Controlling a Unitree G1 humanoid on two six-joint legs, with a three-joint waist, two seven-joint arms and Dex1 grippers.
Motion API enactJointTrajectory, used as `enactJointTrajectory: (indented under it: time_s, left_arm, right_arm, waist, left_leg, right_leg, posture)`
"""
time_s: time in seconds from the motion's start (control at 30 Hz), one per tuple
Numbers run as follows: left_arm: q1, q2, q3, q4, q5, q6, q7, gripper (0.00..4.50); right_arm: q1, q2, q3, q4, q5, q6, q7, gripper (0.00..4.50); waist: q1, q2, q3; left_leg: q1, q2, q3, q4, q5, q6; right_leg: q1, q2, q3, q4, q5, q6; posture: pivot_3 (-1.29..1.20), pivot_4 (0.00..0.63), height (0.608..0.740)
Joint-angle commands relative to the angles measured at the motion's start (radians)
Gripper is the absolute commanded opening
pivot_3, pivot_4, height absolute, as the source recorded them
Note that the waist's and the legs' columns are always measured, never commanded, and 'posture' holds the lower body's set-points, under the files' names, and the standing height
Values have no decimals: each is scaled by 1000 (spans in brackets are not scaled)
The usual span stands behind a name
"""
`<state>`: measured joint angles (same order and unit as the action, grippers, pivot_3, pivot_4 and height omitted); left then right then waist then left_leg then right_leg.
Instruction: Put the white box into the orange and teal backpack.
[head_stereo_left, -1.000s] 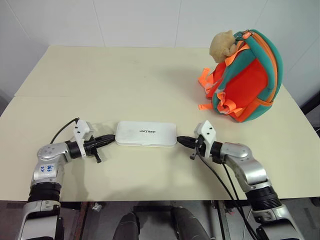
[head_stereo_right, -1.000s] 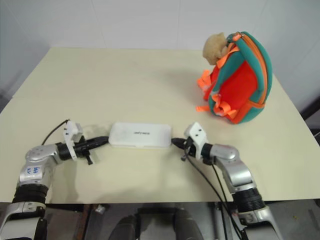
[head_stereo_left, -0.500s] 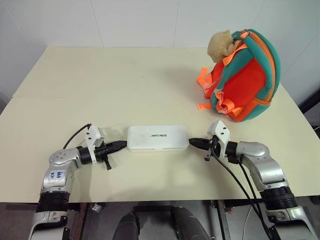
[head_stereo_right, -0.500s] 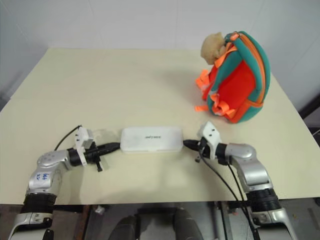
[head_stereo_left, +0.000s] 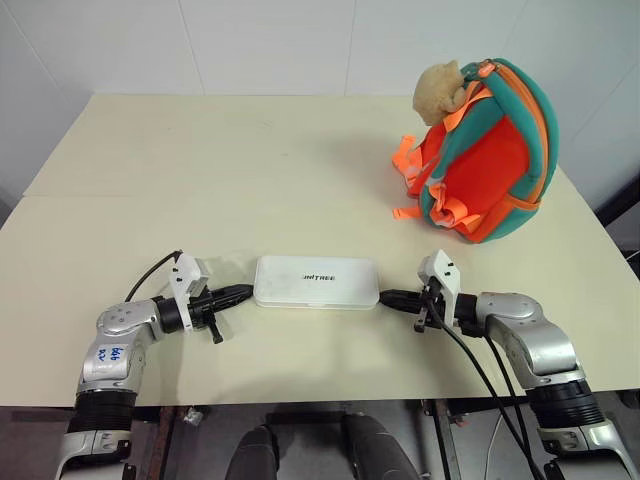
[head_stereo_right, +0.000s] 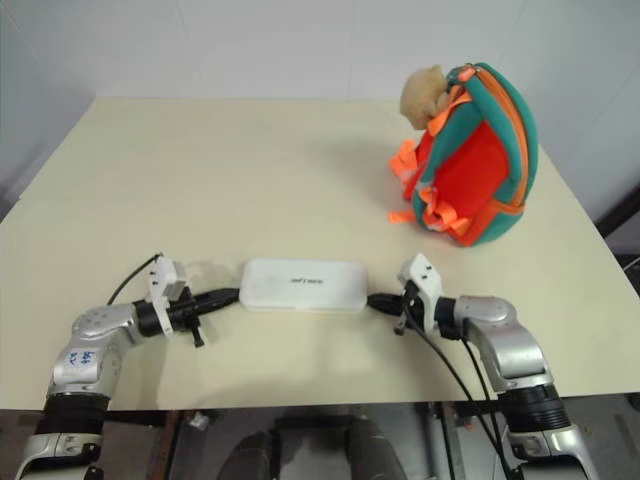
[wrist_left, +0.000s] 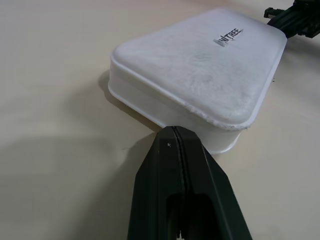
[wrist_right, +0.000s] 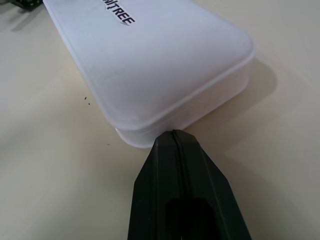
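Left gripper (head_stereo_left: 247, 291): its two black fingers are pressing flat together, nothing between them, and the tip is sitting right against the near short end of the white box, low down on the side wall. In the left wrist view the closed tip (wrist_left: 172, 131) is meeting the box's rim near a rounded corner.

Right gripper (head_stereo_left: 385, 297): jaws are lying together too, empty, and the tip is pushing up against the opposite short end of the box. In the right wrist view the closed tip (wrist_right: 173, 134) is touching the lower lip of the box's end wall.

White box (head_stereo_left: 316, 282): it is lying flat on the table, lettering facing up, sitting squarely between the two closed tips, one gripper at each short end, so the pair are bracketing it lengthwise. Neither jaw is gripping it; both are only butting against its ends.

Orange and teal backpack (head_stereo_left: 492, 152): it is standing upright well beyond the right gripper's tip, far from the box and further off still from the left gripper. Its orange straps are trailing onto the table on the side facing the grippers.

Plush ball (head_stereo_left: 440, 92): beige and fluffy, it is perching at the top of the backpack.

Table (head_stereo_left: 240, 170): its pale top is carrying box and backpack, and both grippers are hanging low over it.
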<state>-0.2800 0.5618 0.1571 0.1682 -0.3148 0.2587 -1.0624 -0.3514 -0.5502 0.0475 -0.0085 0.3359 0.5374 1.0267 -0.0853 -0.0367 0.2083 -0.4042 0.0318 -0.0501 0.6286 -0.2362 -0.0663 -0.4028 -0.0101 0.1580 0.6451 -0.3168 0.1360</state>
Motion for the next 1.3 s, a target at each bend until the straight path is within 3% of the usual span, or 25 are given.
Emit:
enactJointTrajectory:
  time_s: [0.03, 0.23, 0.43, 0.47, 0.73, 0.97, 1.3]
  left_arm:
    - [39, 65, 9, -80, -33, 79, -11, 623]
    - [71, 163, 55, -104, -100, 191, -36, 2394]
    - [25, 180, 29, -137, -167, 369, -19, 4293]
    - [6, 170, 25, -134, -196, 418, -26, 4464]
    - [-121, 119, -23, -33, -215, 529, -4, 4464]
    - [-241, 125, -131, 65, -168, 583, -27, 4464]
    - [-355, 105, -257, 174, -161, 762, -78, 4464]
  right_arm:
    - [-13, -76, -35, -73, 79, 62, 80, 613]
    - [-13, -238, -55, -127, 200, 243, 187, 2512]
    - [-59, -251, -66, -180, 278, 338, 169, 4500]
    - [-79, -235, -70, -179, 293, 373, 137, 4500]
    - [-165, -167, -13, -130, 263, 437, -6, 4500]
    - [-194, -182, 85, -105, 231, 440, 29, 4500]
    - [-191, -152, 99, -111, 230, 410, 20, 4500]
  waist:
    - [0, 0, 0]
    - [2, 0, 0]
    - [2, 0, 0]
    - [2, 0, 0]
    - [2, 0, 0]
    - [4, 0, 0]
    - [6, 0, 0]
  left_leg:
    - [0, 0, 0, 0, 0, 0]
    - [-1, 0, 0, -2, 0, 0]
    - [-1, 0, 1, -1, 0, 0]
    - [-1, 0, 1, -1, 0, 0]
    - [-3, 0, 1, -2, 0, 0]
    - [-3, 0, 1, -2, -1, 0]
    - [-3, 0, 1, -2, -1, 0]
  right_leg:
    - [0, 0, 0, -1, 0, 0]
    - [0, 0, 0, -2, -1, -1]
    - [0, 0, 0, -3, -1, -2]
    - [0, 0, 0, -3, -1, -2]
    - [-4, 0, 0, -3, -1, -2]
    - [-5, 0, 0, -2, -1, -2]
    - [-4, 0, 0, -1, -2, -1]
  posture:
    - [0, 150, 740]
    - [0, 150, 740]
    - [0, 150, 740]
    - [0, 150, 740]
    - [0, 150, 740]
    - [0, 150, 740]
    - [0, 150, 740]
